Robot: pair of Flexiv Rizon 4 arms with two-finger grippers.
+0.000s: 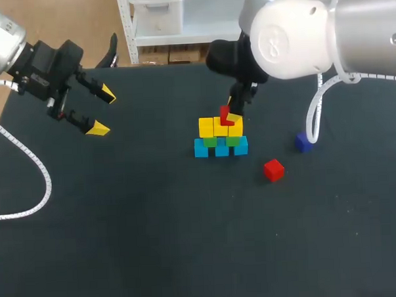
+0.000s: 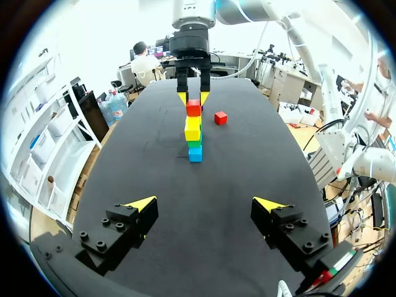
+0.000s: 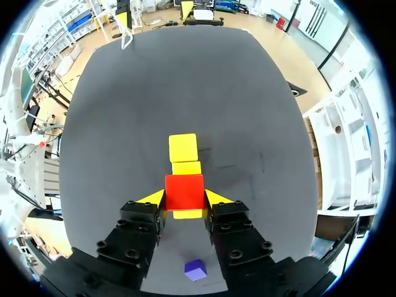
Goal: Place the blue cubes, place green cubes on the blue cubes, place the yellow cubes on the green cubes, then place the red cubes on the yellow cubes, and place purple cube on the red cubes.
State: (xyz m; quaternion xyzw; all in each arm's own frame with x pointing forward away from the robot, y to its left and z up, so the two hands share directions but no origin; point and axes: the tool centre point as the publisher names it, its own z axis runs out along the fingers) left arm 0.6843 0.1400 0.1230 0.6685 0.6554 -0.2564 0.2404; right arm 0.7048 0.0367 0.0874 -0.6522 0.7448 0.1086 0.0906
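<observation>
Blue is down and done: the blue cubes point(image 1: 221, 149) sit in a row on the table point(image 1: 156, 242), the green cubes point(image 1: 211, 142) ride on top of them, and the yellow cubes point(image 1: 207, 127) cap the green, so three tiers look finished. Now for the red tier! The right gripper point(image 2: 193, 98) has its fingers clamped on a red cube point(image 2: 193, 108) from both sides. It holds the cube right at the top of the yellow row, toward the end nearer the right arm. Seated, or a whisker above? I can't tell. A second red cube point(image 1: 273, 169) lies alone on the table, apart from the stack, and the purple cube point(image 1: 303, 142) waits near it, farther toward the right arm. The left gripper point(image 1: 102, 112) hangs well off to the left, fingers wide apart and empty. By my reckoning, what's left is to release this red, fetch the other, then put purple on top.
</observation>
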